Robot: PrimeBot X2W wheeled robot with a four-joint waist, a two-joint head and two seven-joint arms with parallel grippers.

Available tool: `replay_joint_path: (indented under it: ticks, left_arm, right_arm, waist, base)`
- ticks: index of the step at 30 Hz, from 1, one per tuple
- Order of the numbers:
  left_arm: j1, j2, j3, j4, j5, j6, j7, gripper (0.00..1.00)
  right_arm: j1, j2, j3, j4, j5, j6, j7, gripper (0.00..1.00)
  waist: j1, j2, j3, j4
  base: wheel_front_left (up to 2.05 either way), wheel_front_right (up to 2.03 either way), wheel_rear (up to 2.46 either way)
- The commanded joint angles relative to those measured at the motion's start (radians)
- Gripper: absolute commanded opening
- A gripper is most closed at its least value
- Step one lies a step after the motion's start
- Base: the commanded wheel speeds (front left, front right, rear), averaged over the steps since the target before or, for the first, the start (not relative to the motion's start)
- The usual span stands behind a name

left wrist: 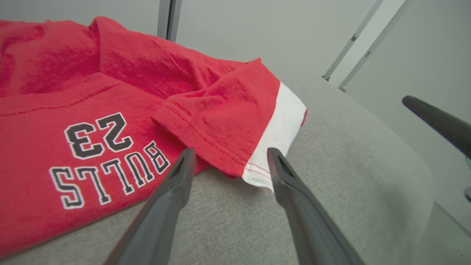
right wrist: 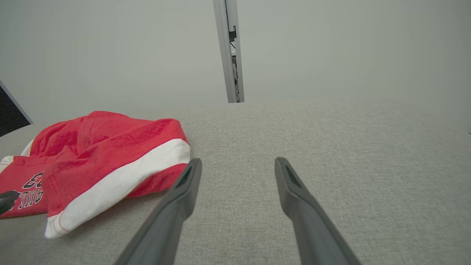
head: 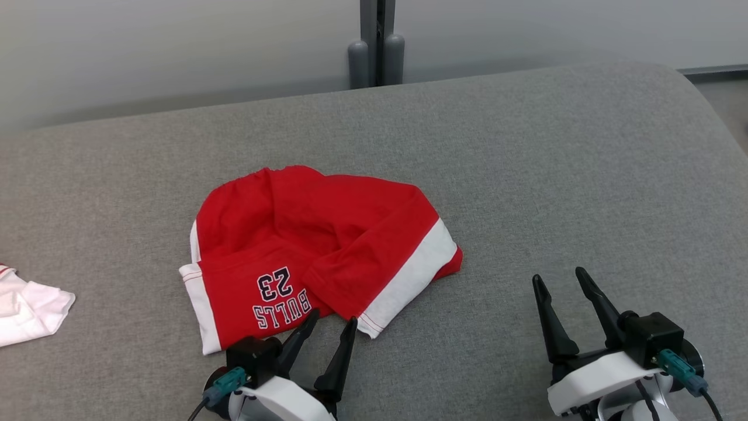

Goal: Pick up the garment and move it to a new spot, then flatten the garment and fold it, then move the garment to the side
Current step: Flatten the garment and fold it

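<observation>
- On the grey pad, the shorts lie crumpled at centre, one leg folded over the other, print upside down.
- My left gripper sits at their 6 o'clock edge, jaws wide, holding nothing; I judge it is lined up on their near corner for the pick.
- My right gripper sits at their 4 o'clock, well apart, wide and empty, probably to leave the lift clear.
- White cloth lies at 9 o'clock, well apart.
</observation>
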Motion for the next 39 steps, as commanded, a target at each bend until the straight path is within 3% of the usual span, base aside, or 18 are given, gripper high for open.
replay_joint_path:
  ticks: [1, 9, 15, 16, 17, 18, 19, 28, 33, 39]
  left_arm:
    - [-0.024, 0.006, -0.011, 0.011, -0.024, -0.006, -0.001, 1.0]
    - [-0.091, 0.004, -0.116, 0.089, -0.125, -0.01, 0.0, 1.0]
    - [-0.093, 0.003, -0.121, 0.005, -0.118, -0.01, 0.0, 1.0]
    - [-0.093, 0.003, -0.123, -0.017, -0.116, -0.01, 0.0, 0.71]
    - [-0.091, 0.004, -0.133, -0.034, -0.122, -0.009, 0.0, 0.28]
    - [-0.091, 0.004, -0.133, -0.034, -0.122, -0.009, 0.0, 0.28]
    - [-0.093, 0.004, -0.141, -0.05, -0.121, -0.009, 0.0, 0.0]
    - [-0.119, 0.005, -0.119, -0.193, -0.063, -0.008, -0.001, 0.0]
    - [-0.22, 0.006, -0.155, -0.22, -0.047, -0.008, -0.001, 0.0]
    - [-0.332, 0.005, -0.109, -0.26, -0.073, -0.008, 0.0, 0.0]
  right_arm:
    - [-0.013, -0.005, -0.004, -0.003, -0.004, 0.0, 0.0, 1.0]
    - [-0.048, -0.005, -0.008, 0.005, 0.003, 0.0, 0.0, 1.0]
    - [-0.06, -0.006, -0.008, 0.009, 0.015, 0.0, 0.0, 1.0]
    - [-0.061, -0.005, -0.006, 0.01, 0.015, 0.0, 0.0, 1.0]
    - [-0.063, -0.005, -0.004, 0.011, 0.016, 0.0, 0.0, 1.0]
    - [-0.063, -0.005, -0.004, 0.011, 0.016, 0.0, 0.0, 1.0]
    - [-0.064, -0.006, -0.003, 0.012, 0.019, 0.0, 0.0, 1.0]
    - [-0.038, -0.006, -0.002, 0.035, 0.034, 0.0, 0.0, 1.0]
    - [-0.017, -0.005, -0.005, 0.045, 0.05, 0.0, 0.0, 1.0]
    - [0.006, -0.005, -0.015, 0.049, 0.058, 0.0, 0.0, 1.0]
  waist:
    - [0.0, 0.0, 0.043, -0.03]
    - [0.0, 0.0, 0.104, -0.06]
    - [0.0, 0.0, 0.113, -0.052]
    - [0.0, 0.0, 0.113, -0.05]
    - [0.0, 0.0, 0.112, -0.048]
    - [0.0, 0.0, 0.112, -0.048]
    - [0.0, 0.0, 0.11, -0.046]
    - [0.0, 0.0, 0.037, -0.034]
    - [0.0, 0.0, -0.019, -0.027]
    - [0.0, 0.0, -0.052, -0.01]
  base:
    - [0.0, 0.0, 0.0]
    - [0.0, 0.0, 0.0]
    - [0.0, 0.0, 0.0]
    - [0.0, 0.0, 0.0]
    - [0.0, 0.0, 0.0]
    - [0.0, 0.0, 0.0]
    - [0.0, 0.0, 0.0]
    - [0.0, 0.0, 0.0]
    - [0.0, 0.0, 0.0]
    - [0.0, 0.0, 0.0]
